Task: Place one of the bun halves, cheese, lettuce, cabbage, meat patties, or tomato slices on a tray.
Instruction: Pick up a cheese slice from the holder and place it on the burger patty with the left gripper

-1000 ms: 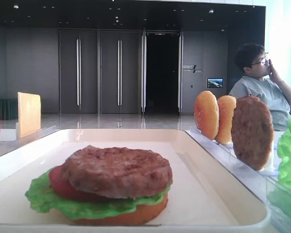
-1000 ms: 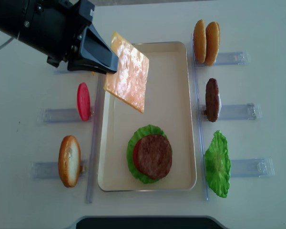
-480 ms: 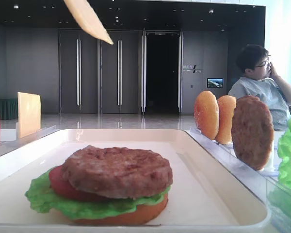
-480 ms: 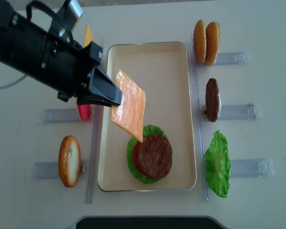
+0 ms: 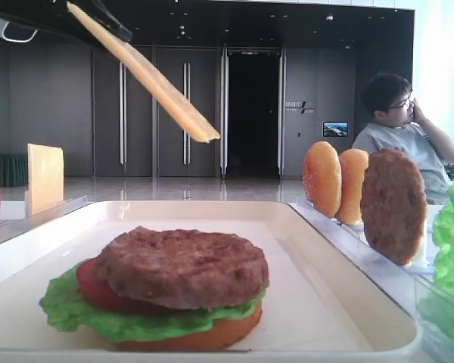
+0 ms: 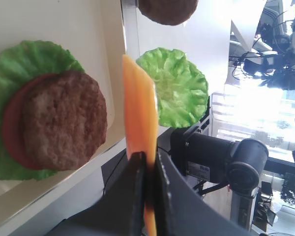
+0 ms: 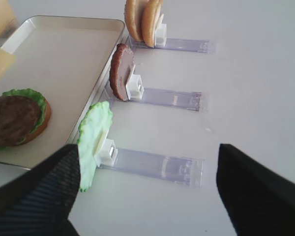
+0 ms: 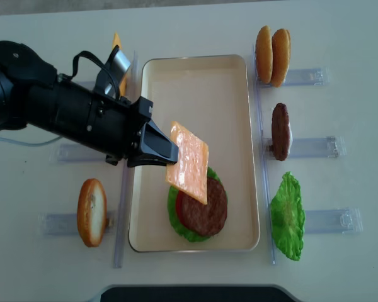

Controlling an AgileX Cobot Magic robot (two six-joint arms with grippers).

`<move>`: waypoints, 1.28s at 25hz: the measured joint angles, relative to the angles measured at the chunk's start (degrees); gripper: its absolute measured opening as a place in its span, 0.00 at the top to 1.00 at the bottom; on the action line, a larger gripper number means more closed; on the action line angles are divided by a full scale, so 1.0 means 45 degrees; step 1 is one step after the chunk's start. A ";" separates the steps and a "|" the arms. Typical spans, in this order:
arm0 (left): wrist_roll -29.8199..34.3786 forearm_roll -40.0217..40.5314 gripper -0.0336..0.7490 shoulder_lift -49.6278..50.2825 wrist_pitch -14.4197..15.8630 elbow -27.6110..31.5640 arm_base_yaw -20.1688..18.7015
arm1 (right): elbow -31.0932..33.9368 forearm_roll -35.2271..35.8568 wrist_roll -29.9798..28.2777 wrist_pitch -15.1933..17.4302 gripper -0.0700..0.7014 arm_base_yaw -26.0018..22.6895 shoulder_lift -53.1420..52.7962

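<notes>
the cheese [image 8: 188,162] looks smooth and a bit shiny. the meat patty [image 5: 183,265] on the tray [image 8: 195,82] is rough and grainy. the lettuce [image 8: 287,216] is ruffled. the holders [image 7: 152,166] are clear plastic. the worktop [image 8: 340,38] is matt white.

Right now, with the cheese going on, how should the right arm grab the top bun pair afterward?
Judging by pose, take the nearer of the two bun halves, standing on edge in their clear holder beside the tray. Come down from above and pinch its flat faces near the top rim; the lower edge sits in the holder.
</notes>
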 joint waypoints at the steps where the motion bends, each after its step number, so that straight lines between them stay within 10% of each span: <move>1: 0.0164 -0.0217 0.93 0.0162 0.0000 0.0000 0.0000 | 0.0000 0.0000 0.0000 0.0000 0.21 0.0000 0.0000; 32: 0.0249 -0.0094 0.93 0.1449 -0.0658 0.0000 -0.1204 | 0.0000 0.0000 0.0000 0.0000 0.21 0.0000 0.0000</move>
